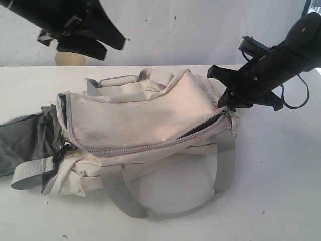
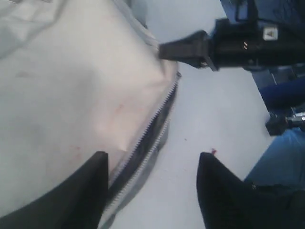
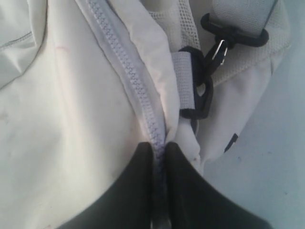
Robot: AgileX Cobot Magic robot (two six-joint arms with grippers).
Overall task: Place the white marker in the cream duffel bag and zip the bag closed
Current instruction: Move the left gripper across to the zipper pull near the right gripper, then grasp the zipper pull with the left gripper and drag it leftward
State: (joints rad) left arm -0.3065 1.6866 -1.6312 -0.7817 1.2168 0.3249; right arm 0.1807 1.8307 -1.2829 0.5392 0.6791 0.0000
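two black grippers work over a cream duffel bag [image 1: 145, 110], which lies on its side across a white table [image 1: 281, 191], with its dark grey lining [image 1: 20, 140] spilling out at the left end. the right gripper [image 3: 159, 145] is at the bag's right end, its fingers pinched tight together on the main zipper [image 1: 150, 146], with the zipper tape caught between them just beside a black strap clip [image 3: 200, 90]. the left gripper [image 2: 152, 160] hangs above the bag with its fingers spread wide and nothing between them. the white marker does not show in any view; it may already be inside the bag, but that cannot be confirmed. the zipper runs from the left end to the right, and a dark gap shows between its teeth near the right end, so the bag looks not fully closed. the bag appears soft, limp and light, and its cloth would likely bunch and drag along if the zipper were pulled without a counter-hold. the best holds look to be the zipper's slider tab for pulling and the fabric at the zipper's end for tension. the slider itself cannot be made out. the grey webbing handle [image 1: 120, 201] on the near side would give a firmer hold for moving the whole bag.
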